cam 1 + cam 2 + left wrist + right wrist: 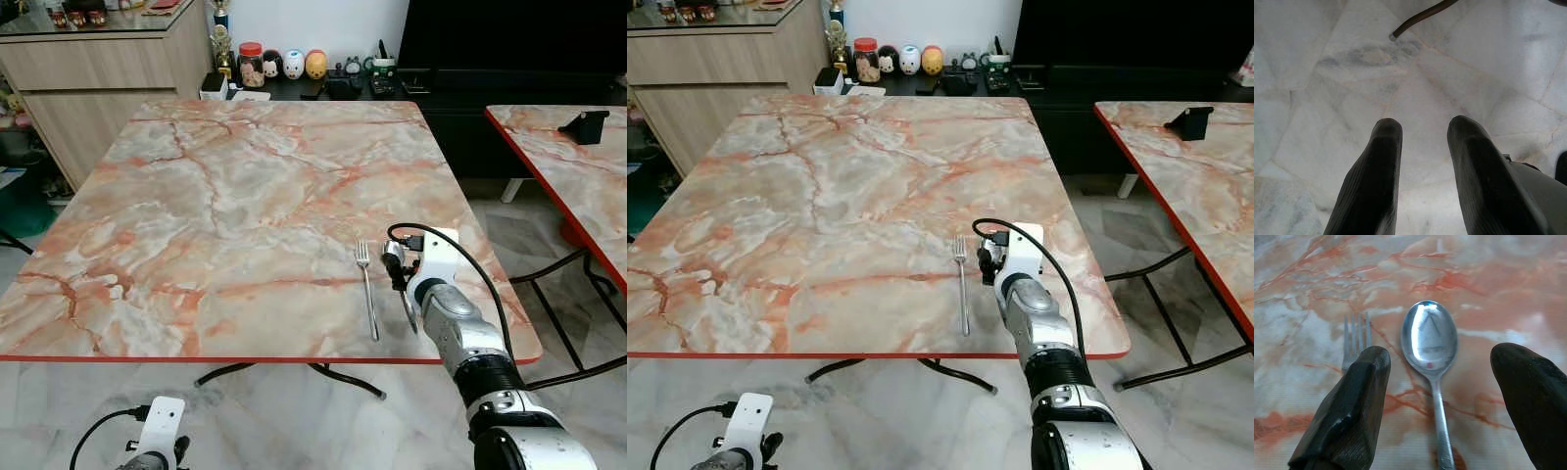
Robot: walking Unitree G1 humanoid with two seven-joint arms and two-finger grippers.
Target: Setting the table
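Observation:
A silver fork [367, 289] lies on the marble-patterned table [225, 176] near its front right edge, tines pointing away from me. A silver spoon [1430, 335] lies just right of the fork [1354, 338], parallel to it, bowl facing up. My right gripper [1442, 355] hovers low over the spoon, open, with one black finger on each side of the bowl and nothing held. In the left eye view the right gripper covers only the middle of the spoon [393, 253]. My left gripper [1425, 125] hangs below the table edge over the floor, open and empty.
A second marble table [568, 166] with a black stand [585, 125] on it stands to the right, across a narrow gap. Behind the table are a wooden sideboard [98, 69] and a low shelf with jars and figurines [284, 64]. A table leg [1420, 17] crosses the tiled floor.

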